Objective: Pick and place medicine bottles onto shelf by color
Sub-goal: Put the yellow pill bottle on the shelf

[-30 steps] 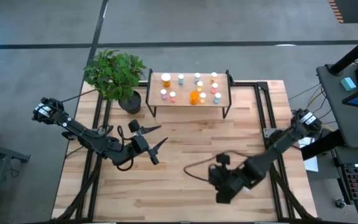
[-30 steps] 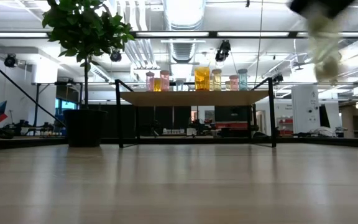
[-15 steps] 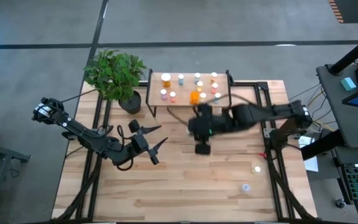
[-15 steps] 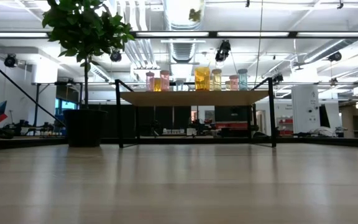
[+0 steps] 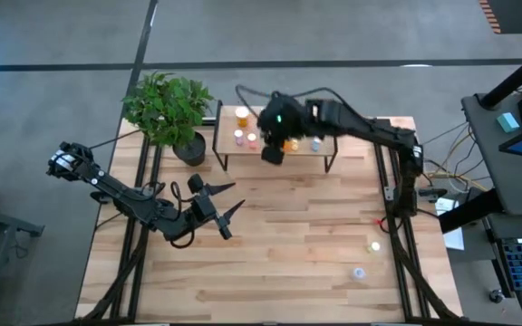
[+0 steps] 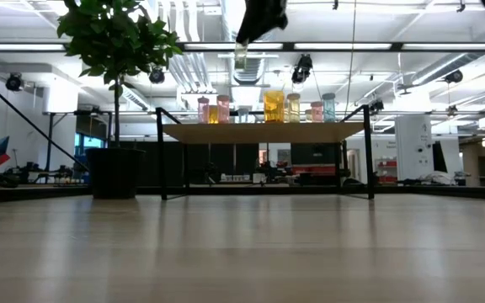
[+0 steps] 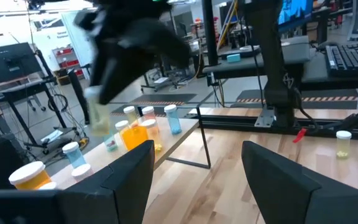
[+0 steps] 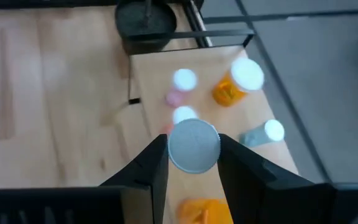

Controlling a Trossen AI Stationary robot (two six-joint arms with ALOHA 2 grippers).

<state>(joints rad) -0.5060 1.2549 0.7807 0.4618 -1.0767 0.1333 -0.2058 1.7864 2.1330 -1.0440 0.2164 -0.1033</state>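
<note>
Your right gripper [image 5: 274,152] hangs above the shelf [image 5: 326,147], its fingers [image 8: 240,165] closed on a small medicine bottle [image 8: 193,145] whose pale round cap fills the gap between them. In the low view the bottle [image 6: 240,55] hangs clear of the shelf top [image 6: 263,132], over its plant-side half. On the shelf stand the sorted bottles [image 6: 274,106]: pink and orange ones, a larger orange one near the middle, blue ones toward the far end. Two more bottles [image 5: 374,245] stand on the desk [image 5: 279,254], well away from the shelf by the right edge. Your left gripper [image 5: 228,206] waits on the plant side of the desk with its fingers spread wide and nothing between them. The potted plant [image 5: 166,107] stands just beside the shelf.
</note>
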